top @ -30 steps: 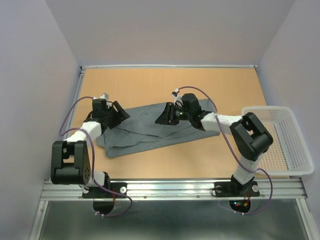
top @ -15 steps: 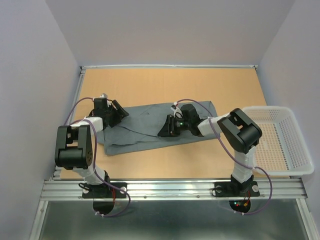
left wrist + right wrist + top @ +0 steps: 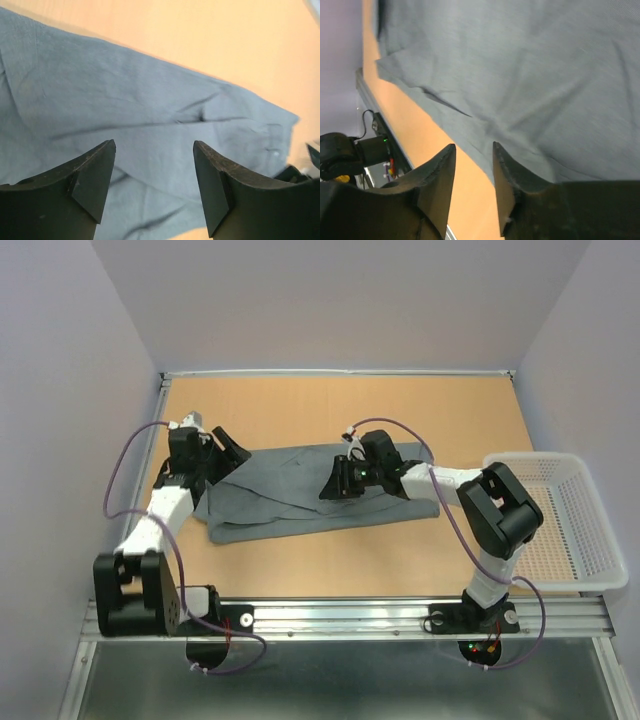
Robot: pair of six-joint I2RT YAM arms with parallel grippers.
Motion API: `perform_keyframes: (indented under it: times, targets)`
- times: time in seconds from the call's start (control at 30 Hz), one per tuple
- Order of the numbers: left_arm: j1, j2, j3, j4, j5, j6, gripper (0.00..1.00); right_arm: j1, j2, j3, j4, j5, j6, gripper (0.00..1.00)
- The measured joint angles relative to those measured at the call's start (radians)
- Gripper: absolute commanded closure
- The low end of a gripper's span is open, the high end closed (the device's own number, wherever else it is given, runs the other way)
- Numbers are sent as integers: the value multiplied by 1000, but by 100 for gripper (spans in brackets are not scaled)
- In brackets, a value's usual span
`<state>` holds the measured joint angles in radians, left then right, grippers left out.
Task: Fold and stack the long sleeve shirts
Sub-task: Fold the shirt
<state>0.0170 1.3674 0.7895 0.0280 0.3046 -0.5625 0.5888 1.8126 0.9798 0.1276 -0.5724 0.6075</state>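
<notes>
The grey long sleeve shirt lies flat on the wooden table, spread as a long, loosely creased band from left to right across the middle of the table, its left end a little nearer the arms than its right end. The left gripper hangs over the shirt's far-left corner. In the left wrist view its two dark fingers stand wide apart with nothing between them, and the cloth shows below and beyond them, crossed by a few soft folds, with bare table past its far edge. The right gripper is over the middle of the shirt, pointing left along the cloth and close above it. In the right wrist view its fingers are drawn near each other but a narrow gap remains. Through that gap the shirt's near edge and a strip of table can be seen, and no cloth is caught between the tips. Whether those tips touch the fabric cannot be told. A white mesh basket sits at the right edge of the table, well apart from the shirt, beside the right arm's elbow.
</notes>
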Motion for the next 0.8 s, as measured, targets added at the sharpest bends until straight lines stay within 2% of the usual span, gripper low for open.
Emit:
perform_keyframes:
  times: [0.13, 0.23, 0.43, 0.63, 0.8]
  targets:
    - [-5, -280, -113, -51, 9, -34, 28, 38, 2, 92, -18, -17, -9, 68]
    - [-8, -348, -208, -71, 29, -69, 30, 71, 27, 170, -16, -29, -10, 69]
    - [-10, -328, -388, -131, 49, -127, 34, 128, 155, 277, -16, -35, -13, 70]
    - [-10, -303, -411, -83, 37, -162, 34, 172, 273, 303, -19, -38, -20, 71]
    - [-10, -259, -423, -31, 25, -208, 35, 187, 302, 301, -30, -45, -40, 75]
